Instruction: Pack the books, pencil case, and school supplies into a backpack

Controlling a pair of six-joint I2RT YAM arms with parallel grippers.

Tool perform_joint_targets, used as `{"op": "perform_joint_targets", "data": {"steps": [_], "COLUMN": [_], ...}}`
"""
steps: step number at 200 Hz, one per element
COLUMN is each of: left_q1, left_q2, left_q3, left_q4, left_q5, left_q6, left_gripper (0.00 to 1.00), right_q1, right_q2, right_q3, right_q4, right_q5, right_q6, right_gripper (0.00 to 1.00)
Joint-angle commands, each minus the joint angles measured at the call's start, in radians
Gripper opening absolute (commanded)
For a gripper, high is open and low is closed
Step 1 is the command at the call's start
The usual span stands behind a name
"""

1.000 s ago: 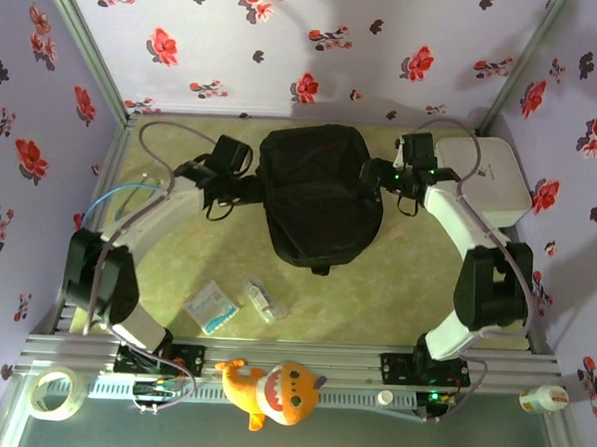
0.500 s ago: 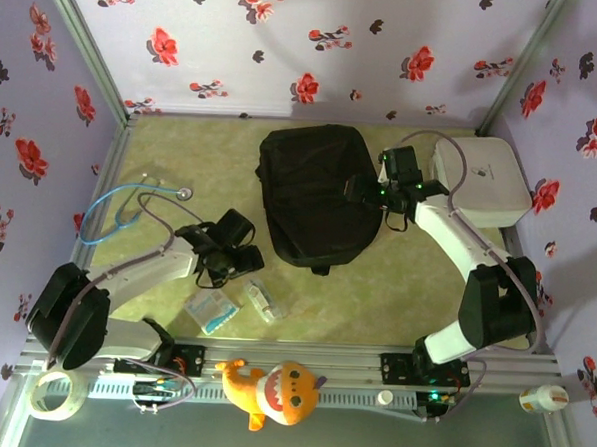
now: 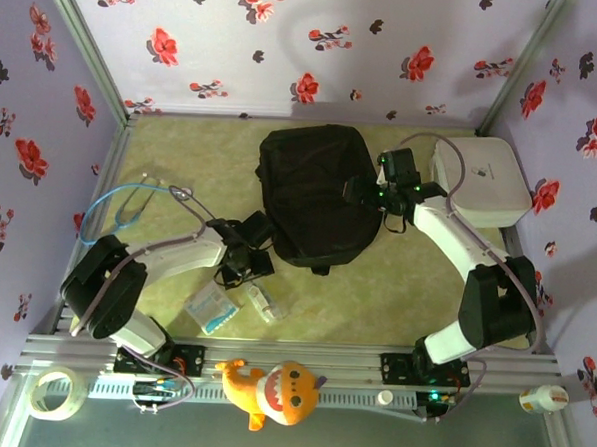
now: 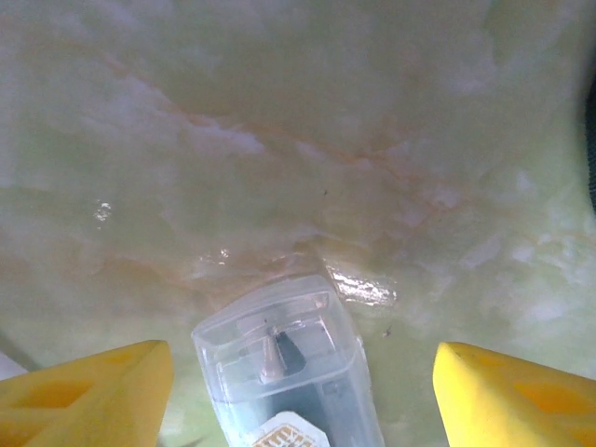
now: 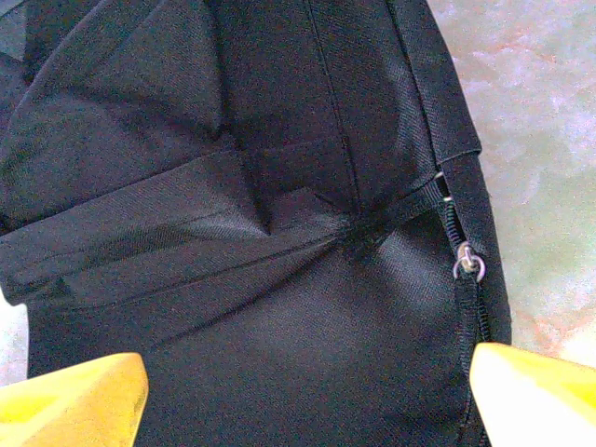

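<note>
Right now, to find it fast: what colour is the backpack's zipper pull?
The zipper pull is silvery, on the black backpack; clearest in right wrist view.

1. This was a robot test cell, not a lived-in room. Papered panels (image 3: 238, 40) printed with red flowers boxed in the marbled table (image 3: 182, 147) beyond both grippers and out to either side of them.
2. Metal posts (image 3: 83, 42) stood at the corners beyond the grippers.
3. A bare aluminium rail (image 3: 301, 362) ran behind the left gripper (image 3: 248, 266) and right gripper (image 3: 360, 192), carrying the arm bases.
4. Behind that rail lay a tape roll (image 3: 54, 391) and a plush toy (image 3: 270, 390).
</note>
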Motion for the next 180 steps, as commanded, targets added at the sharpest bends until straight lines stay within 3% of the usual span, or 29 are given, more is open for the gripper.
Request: {"op": "perform_joint_targets", "data": {"steps": [1,85,103,127,180], "left_q1": [-0.017,-0.07,-0.071,-0.07,-0.068], "left_q2": [0.039,0.125,0.138,0.13,0.108], "left_q3": [0.028,0.06,0.053,0.039,0.039], "left_q4": [-0.045,-0.132,-0.132,-0.118,-0.101], "left_q5": [-0.02,-0.065,-0.065,-0.072,-0.088], "left_q6": [-0.02,-0.027,-0.025,-0.027,0.001], "left_gripper": [0.71,0.67,0.58,0.52,0.47], "right_q1": [0.007,0.007,0.007,0.008,0.007], "right_q2": [-0.007,-0.007,-0.008,-0.008,-0.006], "right_q3": [-0.003,-0.029,-0.029,-0.025,-0.016], "right_q4": [0.018,0.06,0.061,0.059,0.061], "right_q5": [-0.007,-0.078,-0.078,-0.082,-0.096], "right_q6": [-0.011,0.003,0.004,0.004,0.01], "right_gripper": [0.9,0.9,0.9,0.9,0.9]}}
